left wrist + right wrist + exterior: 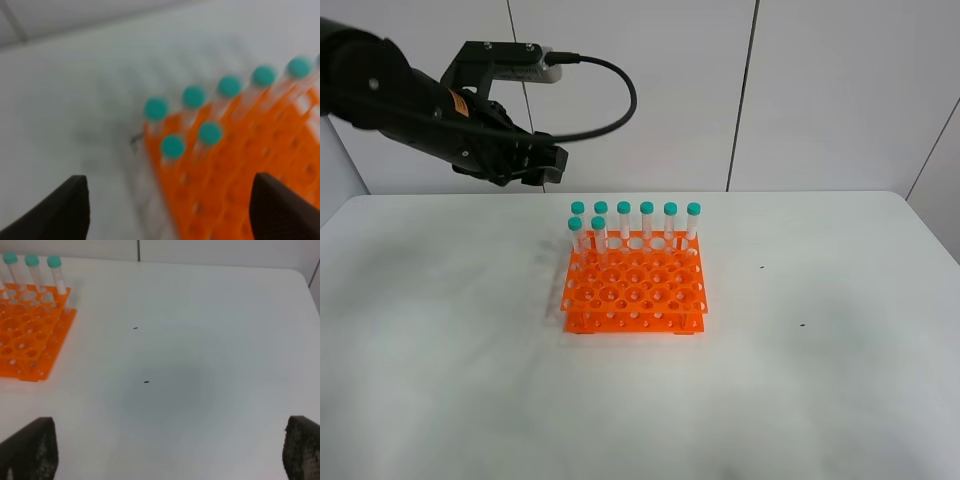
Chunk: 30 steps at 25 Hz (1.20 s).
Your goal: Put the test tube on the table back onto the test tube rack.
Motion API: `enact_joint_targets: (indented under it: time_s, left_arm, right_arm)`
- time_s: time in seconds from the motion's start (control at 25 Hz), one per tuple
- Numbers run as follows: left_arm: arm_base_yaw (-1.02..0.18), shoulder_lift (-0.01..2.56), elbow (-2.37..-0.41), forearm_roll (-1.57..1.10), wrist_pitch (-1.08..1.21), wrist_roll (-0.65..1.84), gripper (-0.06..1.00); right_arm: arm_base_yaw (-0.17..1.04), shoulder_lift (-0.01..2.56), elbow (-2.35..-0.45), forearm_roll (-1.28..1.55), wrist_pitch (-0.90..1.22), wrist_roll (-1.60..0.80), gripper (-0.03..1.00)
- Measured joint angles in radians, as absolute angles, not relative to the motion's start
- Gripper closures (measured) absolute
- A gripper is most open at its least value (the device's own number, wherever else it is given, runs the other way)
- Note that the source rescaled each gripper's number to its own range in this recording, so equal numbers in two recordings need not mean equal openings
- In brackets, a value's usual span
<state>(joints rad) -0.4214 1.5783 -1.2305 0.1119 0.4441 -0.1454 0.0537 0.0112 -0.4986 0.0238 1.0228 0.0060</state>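
Eight teal-capped tubes stand upright in the orange test tube rack [634, 290] on the white table [440, 340]: six along the back row, two just in front at its left end, one of them the test tube [598, 236]. The left gripper [535, 160] hangs empty above, jaws spread. Only the right wrist view shows the right gripper [165, 452], also released, over bare tabletop.

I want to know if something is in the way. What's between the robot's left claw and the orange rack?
Nothing: the exterior high view shows only bare table between the left gripper and the test tube rack.
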Motion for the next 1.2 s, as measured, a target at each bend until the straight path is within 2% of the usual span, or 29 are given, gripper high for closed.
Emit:
enact_joint_targets:
  time_s: [0.16, 0.28, 0.44, 0.84, 1.08, 1.2]
  left_arm:
    - [-0.341, 1.719, -1.405, -0.006, 0.781, -0.01, -0.05]
    - [-0.295, 1.813, -1.506, -0.04, 0.929, 0.031, -0.06]
    - [-0.231, 1.867, -1.551, -0.039, 0.996, 0.039, -0.06]
    - [0.019, 1.868, -1.557, -0.028, 1.141, 0.044, -0.02]
    - [0.034, 1.865, -1.555, -0.034, 1.164, 0.044, -0.01]
    - [0.034, 1.828, -1.491, -0.034, 1.164, 0.044, -0.01]
  right_arm:
    - [0.054, 0.011, -0.499, 0.024, 1.023, 0.006, -0.03]
    - [0.054, 0.011, -0.499, 0.024, 1.023, 0.006, -0.03]
    - [0.054, 0.011, -0.499, 0.024, 1.023, 0.006, -0.03]
    - [0.054, 0.011, -0.499, 0.024, 1.023, 0.006, -0.03]
    - [0.054, 0.011, -0.499, 0.024, 1.023, 0.006, -0.03]
    - [0.054, 0.011, -0.499, 0.024, 1.023, 0.006, -0.03]
